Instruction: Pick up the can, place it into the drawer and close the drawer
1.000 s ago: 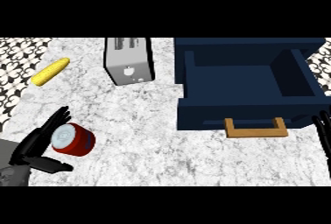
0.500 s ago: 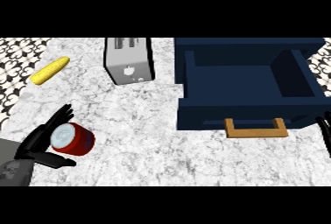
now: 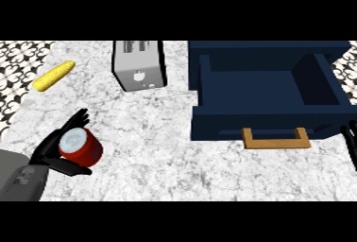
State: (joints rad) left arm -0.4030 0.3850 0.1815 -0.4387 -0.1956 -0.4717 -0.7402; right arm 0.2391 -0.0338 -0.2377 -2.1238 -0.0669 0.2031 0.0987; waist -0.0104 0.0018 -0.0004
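Head view shows the left hand open around the red can low on the marble surface, the open blue drawer well off to its right, while the right hand shows only straight fingertips beside the drawer's front.

My counter looks like smooth grey-white marble. The can seems glossy red metal, the toaster brushed steel, the drawer handle matt wood.
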